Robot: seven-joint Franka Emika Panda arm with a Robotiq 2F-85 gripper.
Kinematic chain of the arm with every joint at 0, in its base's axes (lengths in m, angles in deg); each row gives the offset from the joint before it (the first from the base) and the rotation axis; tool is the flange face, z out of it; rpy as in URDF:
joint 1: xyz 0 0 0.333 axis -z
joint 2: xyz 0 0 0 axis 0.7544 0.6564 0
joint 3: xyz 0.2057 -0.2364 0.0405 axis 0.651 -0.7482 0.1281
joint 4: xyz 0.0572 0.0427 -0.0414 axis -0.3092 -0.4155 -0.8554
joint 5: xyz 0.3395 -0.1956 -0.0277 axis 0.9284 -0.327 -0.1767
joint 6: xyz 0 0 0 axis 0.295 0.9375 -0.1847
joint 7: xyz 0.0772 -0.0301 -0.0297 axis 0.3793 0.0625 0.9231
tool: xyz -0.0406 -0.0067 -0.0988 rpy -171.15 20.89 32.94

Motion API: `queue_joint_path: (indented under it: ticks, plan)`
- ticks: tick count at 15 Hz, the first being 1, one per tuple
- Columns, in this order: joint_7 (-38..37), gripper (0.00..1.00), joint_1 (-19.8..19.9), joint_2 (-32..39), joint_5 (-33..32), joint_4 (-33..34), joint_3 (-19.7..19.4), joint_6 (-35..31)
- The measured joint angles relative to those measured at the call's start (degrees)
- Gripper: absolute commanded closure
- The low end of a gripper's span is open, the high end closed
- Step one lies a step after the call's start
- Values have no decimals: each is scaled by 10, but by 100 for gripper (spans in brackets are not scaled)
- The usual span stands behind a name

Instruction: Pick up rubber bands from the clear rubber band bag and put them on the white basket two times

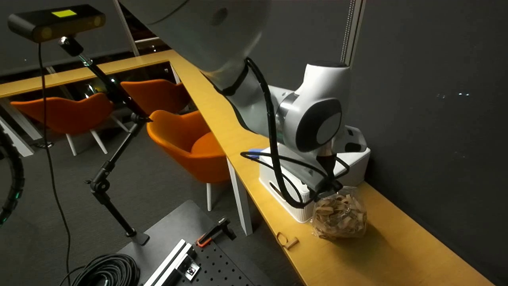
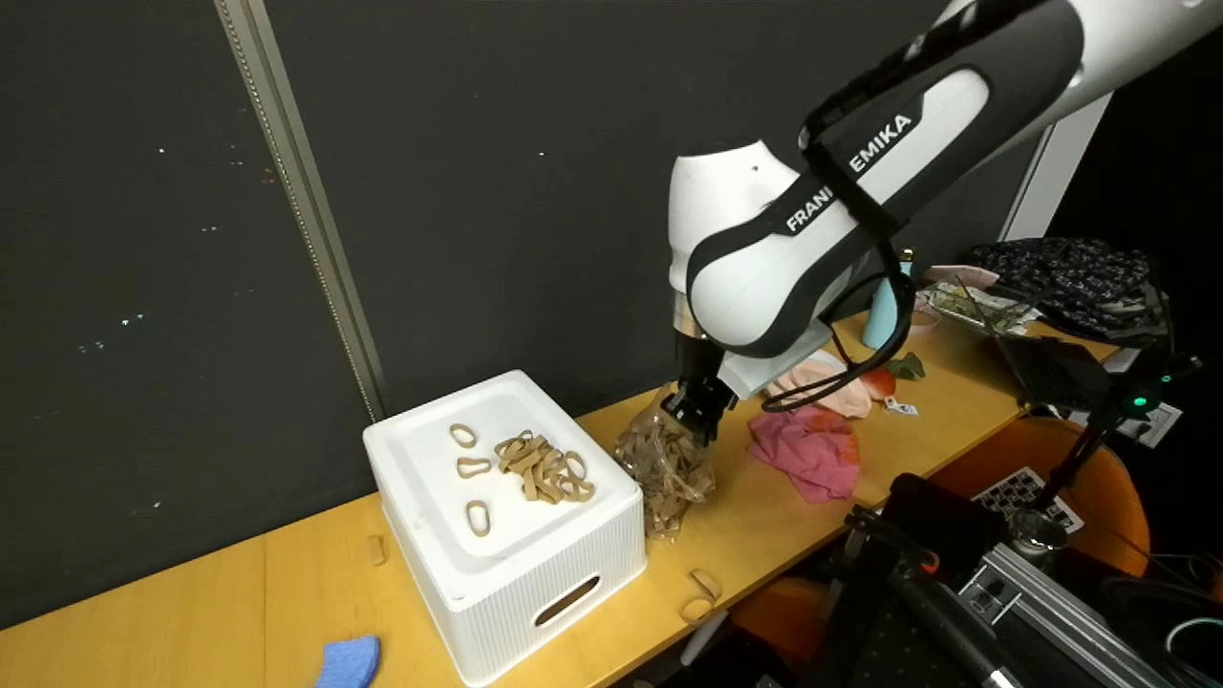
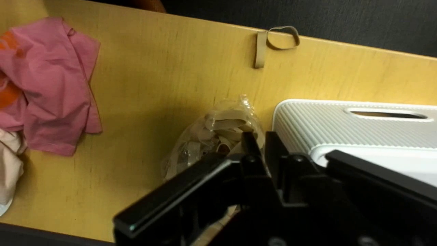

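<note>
Over on the left in an exterior view, a dark wall panel (image 2: 143, 277) is rising behind the yellow wooden table (image 2: 220, 612), with a pale strip (image 2: 311, 191) running down it. Something blue (image 2: 349, 661) is lying on the wood, and behind it a single rubber band (image 2: 376, 549) is resting. Next the white basket (image 2: 511, 626) is standing, with a heap of rubber bands (image 2: 542, 470) and three separate ones (image 2: 473, 474) lying on its flat top. Just to its right, the clear bag (image 2: 664, 483), stuffed with bands, is sitting on the table. The jaws are hanging at its top; in the wrist view their fingers (image 3: 252, 150) are standing close together, and I can't tell whether they're gripping a band. Two loose bands (image 3: 260, 51) are lying by the table's edge. Further along, a pink cloth (image 2: 807, 454) is lying crumpled, a light-blue bottle (image 2: 881, 315) is standing, and an orange chair (image 2: 1104, 478) is sitting below.
</note>
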Motion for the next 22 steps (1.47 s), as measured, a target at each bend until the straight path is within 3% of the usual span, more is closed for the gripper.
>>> queue_joint_path:
  ticks: [7,10,17,18,19,22]
  plan:
    - [9,100,6,78,-14,22,-5,-123]
    - [8,100,-3,117,-34,49,-27,-156]
    - [11,100,-8,201,-45,119,-44,-180]
    - [11,74,-8,210,-45,125,-44,-180]
    - [11,72,-8,218,-45,130,-44,-180]
    - [11,52,-8,230,-45,141,-47,-180]
